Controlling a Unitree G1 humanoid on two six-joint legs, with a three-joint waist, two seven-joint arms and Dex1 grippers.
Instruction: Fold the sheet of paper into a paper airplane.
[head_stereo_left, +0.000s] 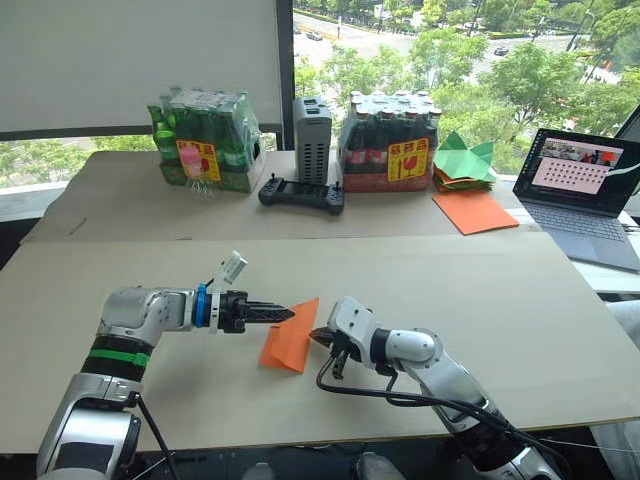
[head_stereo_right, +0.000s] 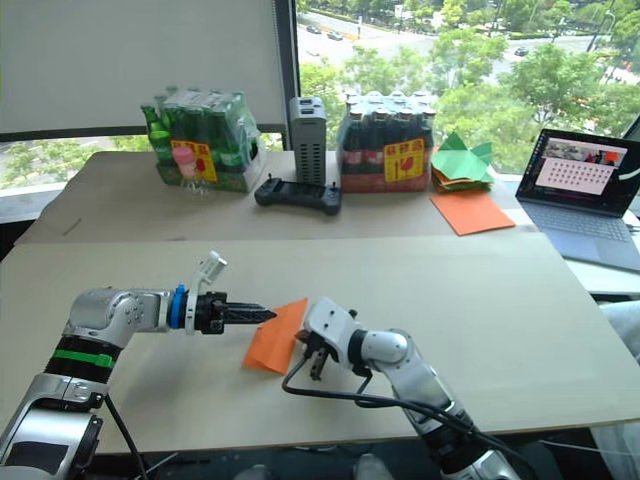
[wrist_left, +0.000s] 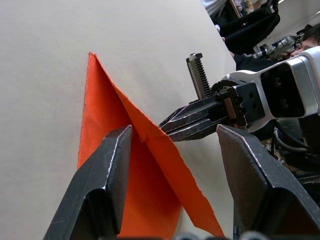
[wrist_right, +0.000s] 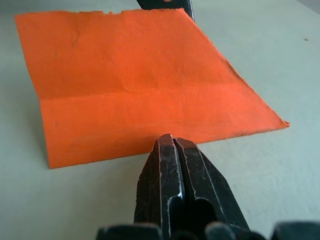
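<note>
1. While the sheet of paper (head_stereo_left: 288, 340) rests on the pale surface (head_stereo_left: 480, 300), both robot arms reach in to it from the 2 sides.
2. It is bright orange and folded, with 1 flap standing up off the surface, as the left wrist view shows.
3. A straight crease runs across it in the right wrist view.
4. On the paper's left side is the left pincer (head_stereo_left: 283, 314), with its tips at the upper edge of the paper.
5. Its 2 black fingers (wrist_left: 107, 180) are spread apart, with the raised flap between them.
6. I cannot tell if either finger touches the flap.
7. On the paper's right side is the right pincer (wrist_right: 172, 143), with its tips just at the paper's near edge.
8. Its 2 fingers are pressed together and hold nothing.
9. Far back on the surface stand a pack of green bottles (head_stereo_left: 205, 140), a grey box (head_stereo_left: 311, 140) and a pack of dark bottles (head_stereo_left: 390, 140).
10. A black controller (head_stereo_left: 301, 193) lies in front of the grey box.
11. Green paper shapes (head_stereo_left: 464, 160) and a flat orange sheet (head_stereo_left: 474, 211) lie to the right, next to an open laptop (head_stereo_left: 583, 195).
</note>
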